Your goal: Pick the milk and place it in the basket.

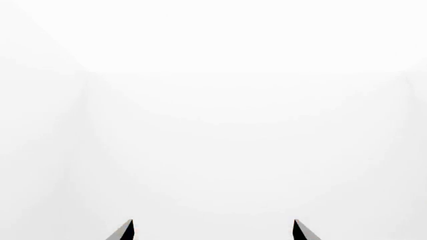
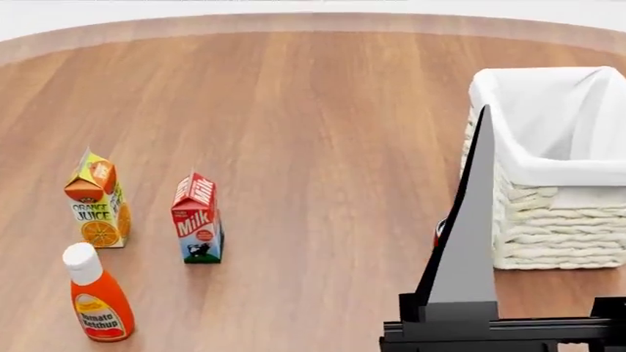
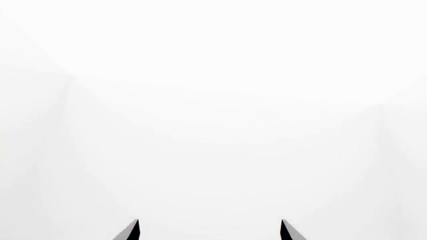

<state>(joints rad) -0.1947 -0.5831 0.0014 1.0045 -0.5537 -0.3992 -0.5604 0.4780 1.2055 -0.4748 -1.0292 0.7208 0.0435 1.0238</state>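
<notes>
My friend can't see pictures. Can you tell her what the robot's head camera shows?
A milk carton stands on a wooden table, beside an orange juice carton and a ketchup bottle. A big lined wicker basket sits far right.

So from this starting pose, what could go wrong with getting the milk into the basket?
1. The milk stands close to the orange juice carton and the ketchup bottle; an arm coming in could topple either one.
2. The basket sits far across the table, so the carry is long and a weak grip might slip.
3. Both wrist views show only white, giving no guidance yet.
</notes>
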